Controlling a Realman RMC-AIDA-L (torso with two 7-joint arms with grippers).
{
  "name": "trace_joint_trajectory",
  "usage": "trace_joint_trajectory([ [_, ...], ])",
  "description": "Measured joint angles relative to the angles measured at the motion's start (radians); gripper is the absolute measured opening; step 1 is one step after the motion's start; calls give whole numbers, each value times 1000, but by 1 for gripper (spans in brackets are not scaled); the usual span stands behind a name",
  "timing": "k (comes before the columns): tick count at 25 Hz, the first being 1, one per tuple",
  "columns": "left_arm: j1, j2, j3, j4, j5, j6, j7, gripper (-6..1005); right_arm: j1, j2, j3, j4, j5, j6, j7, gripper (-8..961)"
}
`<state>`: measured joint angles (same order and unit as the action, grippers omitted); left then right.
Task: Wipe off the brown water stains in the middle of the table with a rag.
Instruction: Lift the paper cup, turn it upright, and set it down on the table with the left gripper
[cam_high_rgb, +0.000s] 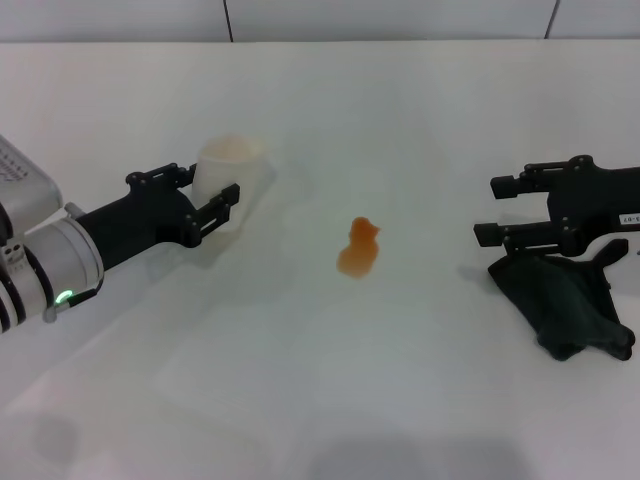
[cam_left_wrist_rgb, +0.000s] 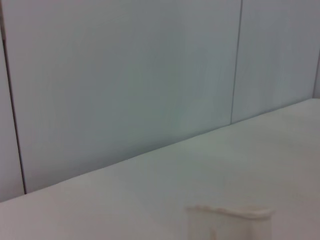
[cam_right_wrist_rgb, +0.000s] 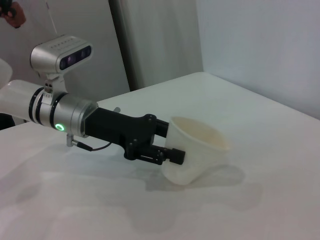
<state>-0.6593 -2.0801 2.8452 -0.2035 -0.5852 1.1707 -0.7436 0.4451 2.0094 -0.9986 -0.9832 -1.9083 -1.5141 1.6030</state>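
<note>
A plain white surface (cam_high_rgb: 420, 130) is stretching to a pale panelled wall (cam_left_wrist_rgb: 125, 75) at the far edge. The brown water stains (cam_high_rgb: 358, 248) are sitting at its middle, with bare room all around. At left, the left pincer (cam_high_rgb: 215, 195) is gripping a tilted white paper cup (cam_high_rgb: 232, 170). At right, the right pincer (cam_high_rgb: 497, 208) is hovering with jaws spread wide, just above the crumpled black rag (cam_high_rgb: 562, 300) lying near the right edge.
</note>
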Motion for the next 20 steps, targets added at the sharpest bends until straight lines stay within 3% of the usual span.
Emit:
trace_joint_trajectory([
  [16, 66, 1, 0, -33, -3, 91, -8, 513, 1, 1, 0, -13, 0, -10, 1, 707],
  [20, 68, 1, 0, -36, 3, 104, -22, 618, 1, 2, 0, -14, 0, -13, 3, 708],
])
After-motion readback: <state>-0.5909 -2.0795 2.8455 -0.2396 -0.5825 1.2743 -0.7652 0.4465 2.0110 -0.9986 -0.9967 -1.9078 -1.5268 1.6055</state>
